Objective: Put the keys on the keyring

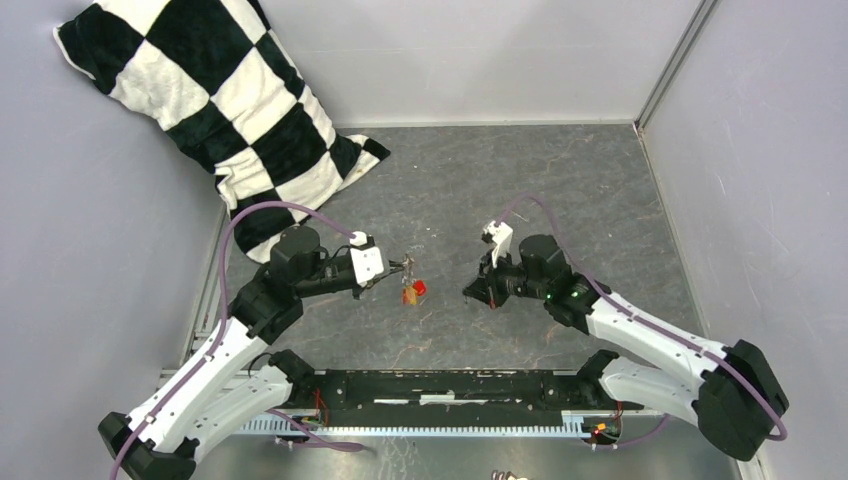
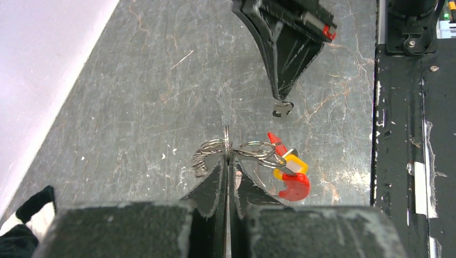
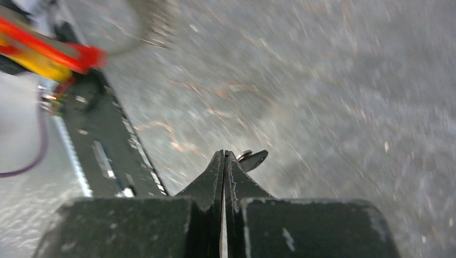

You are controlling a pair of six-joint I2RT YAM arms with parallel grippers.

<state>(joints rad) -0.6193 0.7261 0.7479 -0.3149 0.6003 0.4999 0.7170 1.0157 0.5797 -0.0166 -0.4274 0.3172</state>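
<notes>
left gripper (image 2: 228, 157) clamps the keyring (image 2: 256, 143), right gripper (image 3: 224, 156) pinches what seems a black key (image 3: 255, 158).

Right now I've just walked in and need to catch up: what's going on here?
The left gripper is shut on the keyring, with red and yellow keys already hanging from it. The right gripper pinches one small dark key at its tip, apart from the ring. That key is not yet on.
</notes>
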